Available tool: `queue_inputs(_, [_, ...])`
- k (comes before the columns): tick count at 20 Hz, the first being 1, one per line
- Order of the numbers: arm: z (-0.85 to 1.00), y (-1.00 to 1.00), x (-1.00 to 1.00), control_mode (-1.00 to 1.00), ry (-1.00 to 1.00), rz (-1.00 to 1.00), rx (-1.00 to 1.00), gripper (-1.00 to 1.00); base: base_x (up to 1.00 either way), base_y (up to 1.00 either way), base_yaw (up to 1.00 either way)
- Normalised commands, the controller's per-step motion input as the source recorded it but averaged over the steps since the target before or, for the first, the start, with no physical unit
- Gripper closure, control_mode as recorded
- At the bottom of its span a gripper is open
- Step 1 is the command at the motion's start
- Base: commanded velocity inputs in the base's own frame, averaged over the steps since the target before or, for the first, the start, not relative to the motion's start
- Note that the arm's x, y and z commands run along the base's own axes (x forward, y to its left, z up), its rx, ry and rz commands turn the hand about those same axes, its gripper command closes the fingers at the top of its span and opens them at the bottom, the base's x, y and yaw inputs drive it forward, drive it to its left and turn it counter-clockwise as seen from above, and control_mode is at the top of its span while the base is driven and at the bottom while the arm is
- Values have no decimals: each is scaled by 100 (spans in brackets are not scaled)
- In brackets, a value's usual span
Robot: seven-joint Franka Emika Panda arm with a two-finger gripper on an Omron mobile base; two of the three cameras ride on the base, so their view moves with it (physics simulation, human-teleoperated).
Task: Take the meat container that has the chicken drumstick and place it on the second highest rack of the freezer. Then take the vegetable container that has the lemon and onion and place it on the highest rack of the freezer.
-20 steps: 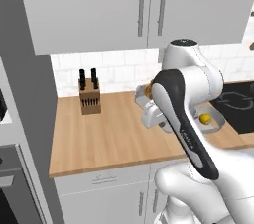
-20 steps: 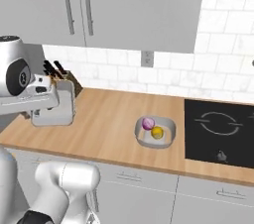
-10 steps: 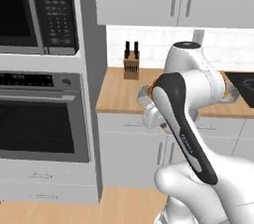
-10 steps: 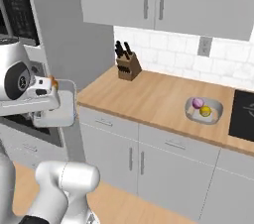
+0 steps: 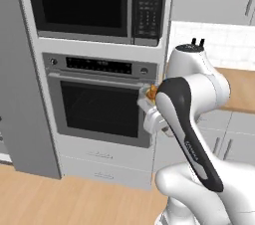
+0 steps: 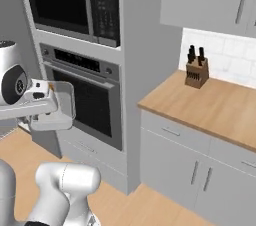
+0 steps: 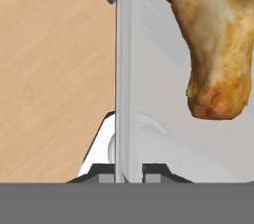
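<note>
1. In the hand view the gripper (image 7: pixel 129 169) had its two dark fingertips (image 7: pixel 105 170) pressed onto the thin upright rim of the meat container (image 7: pixel 124 69), one tip on each side of that wall, so the tray was pinched by its edge.
2. One chicken drumstick (image 7: pixel 211 44) lay inside that single tray, just beyond the rim, golden-brown and mottled, its blunt end nearest the fingertips.
3. From the right base view the meat container (image 6: pixel 62 106) hung in the air at the arm's end, held level in front of the lower oven (image 6: pixel 90 101) and above the wooden floor (image 6: pixel 15 155).
4. In the left base view a sliver of the tray (image 5: pixel 145 103) and an orange bit of the drumstick (image 5: pixel 153 90) showed beside the arm's dark elbow.
5. Two black-windowed ovens stood stacked in the tall cabinet: the lower oven (image 5: pixel 102 103) and one microwave (image 5: pixel 94 4) above it.
6. Farther right ran one wooden counter (image 6: pixel 210 107), with one knife block (image 6: pixel 196 70) standing on it by the tiled wall.
</note>
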Motion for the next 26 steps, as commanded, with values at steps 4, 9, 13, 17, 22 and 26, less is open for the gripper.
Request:
queue_inputs(4, [0,0,0,100,0,0,0,100,78,100,-1])
queue_inputs(9, [0,0,0,100,0,0,0,100,87,100,-8])
queue_inputs(13, [0,0,0,100,0,0,0,100,53,100,-14])
queue_inputs(17, [0,0,0,100,0,0,0,100,23,100,-18])
queue_inputs(22, [0,0,0,100,0,0,0,100,11,100,-25])
queue_inputs(26, [0,0,0,100,0,0,0,100,4,100,-30])
